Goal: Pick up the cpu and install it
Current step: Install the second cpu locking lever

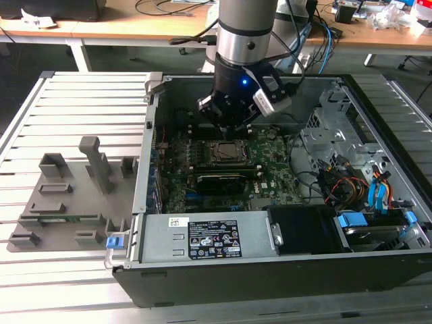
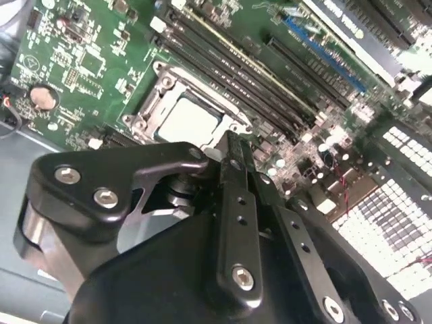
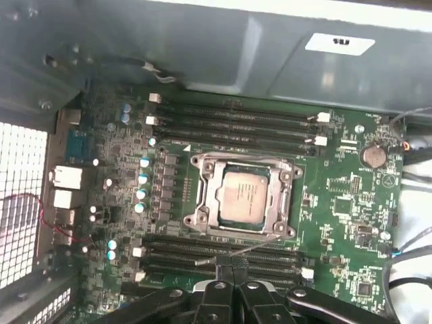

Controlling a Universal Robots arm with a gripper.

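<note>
Cpu (image 3: 244, 196), silvery square, inside metal socket frame (image 3: 202, 196)

Slatted metal workbench (image 1: 81, 101), pale grey, long ribs running across the exterior view. A flat grey fixture plate (image 1: 67, 202) with upright blocks lies on it at the exterior view's left. Open black computer case (image 1: 270, 270) sits on the bench, filling the middle and the exterior view's right (side panel off, insides lit). Behind the bench, a wooden desk (image 1: 121, 23) with white legs runs along the back edge. Black and blue cables (image 1: 317, 34) trail over the desk, crumpled white scraps (image 1: 395, 17) at its far end on the exterior view's right. Dark green floor (image 1: 40, 57) under the desk. Light is even, soft shadows.
</note>
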